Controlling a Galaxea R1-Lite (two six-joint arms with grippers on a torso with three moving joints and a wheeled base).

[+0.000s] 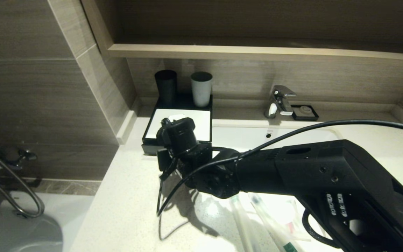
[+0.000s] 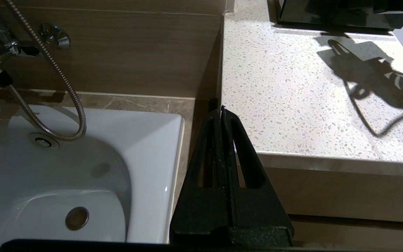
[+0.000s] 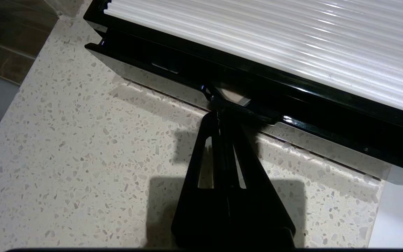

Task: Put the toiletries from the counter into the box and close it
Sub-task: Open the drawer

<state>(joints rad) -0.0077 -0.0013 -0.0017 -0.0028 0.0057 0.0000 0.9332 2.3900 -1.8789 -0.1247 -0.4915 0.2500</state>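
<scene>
Box (image 3: 292, 45): black, low, white ribbed panel on top; sits on the desk (image 3: 65, 147) directly ahead of the right gripper (image 3: 219, 112). Its drawer (image 3: 173, 75) stands slightly proud of the front edge. Fingers pressed together, tips pinching the drawer's front lip at its small notch. Judgement: clenched fingers serve to work the drawer, since the box must open before anything goes in.

Toiletries (image 1: 257, 217): clear packets lying flat on the desk behind the fingers, under the right forearm, well apart from the box. None loaded yet.

Left gripper (image 2: 221, 115): parked off the desk's edge, fingers clenched, empty.

Surface: pale speckled stone, hard, smooth. Room: two cups (image 1: 184, 87) beyond the box, basin (image 1: 243, 134) and tap (image 1: 279, 101) beside, bathtub (image 2: 65, 168) below.
</scene>
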